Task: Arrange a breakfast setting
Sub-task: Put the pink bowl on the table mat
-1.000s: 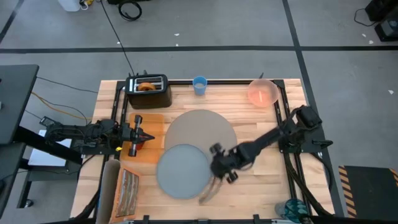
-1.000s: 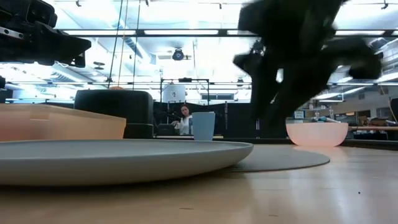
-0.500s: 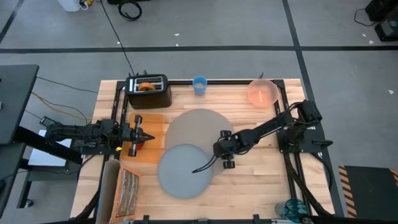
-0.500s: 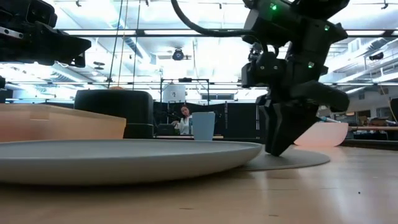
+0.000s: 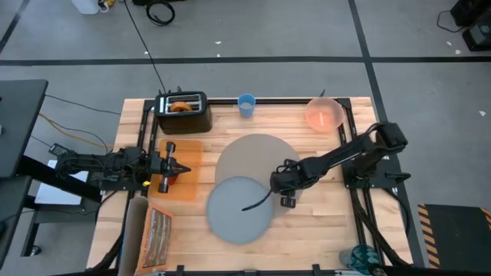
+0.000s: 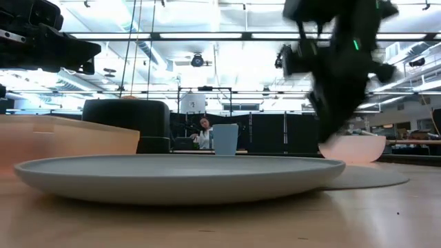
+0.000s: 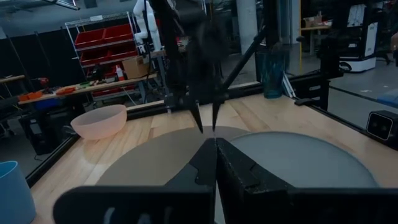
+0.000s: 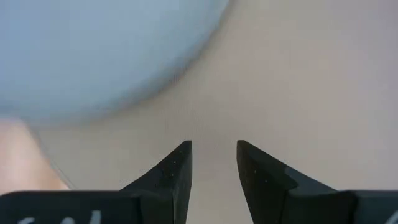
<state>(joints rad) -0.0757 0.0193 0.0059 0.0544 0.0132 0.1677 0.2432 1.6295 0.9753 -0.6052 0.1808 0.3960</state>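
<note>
Where the high view looks straight down, the right gripper (image 5: 282, 184) sits over the edge where the grey plate (image 5: 241, 210) overlaps the round mat (image 5: 256, 159), while the left gripper (image 5: 170, 166) waits above the orange board (image 5: 184, 170); this view alone shows the whole layout, with the black toaster (image 5: 184, 112) holding the bagel (image 5: 180, 106), the blue cup (image 5: 246, 105) and the pink bowl (image 5: 324, 115) along the far edge of the wooden table (image 5: 322, 215). A thin dark curved cable hangs over the plate from the right gripper. The low view adds what the top view cannot: the plate (image 6: 179, 177) lies flat with its rim over the mat (image 6: 368, 177), the right arm is blurred above it, and beyond the cup (image 6: 225, 139) a person (image 6: 204, 132) sits in a room of ceiling lights. The left wrist view shows that gripper's 2 fingers (image 7: 239, 174) pressed together on nothing, and shelves with red bins behind the bowl (image 7: 99, 121). The right wrist view shows its fingertips (image 8: 179, 163) a small gap apart, holding nothing, close above the mat (image 8: 298, 87) with the plate (image 8: 93, 50) just ahead.
</note>
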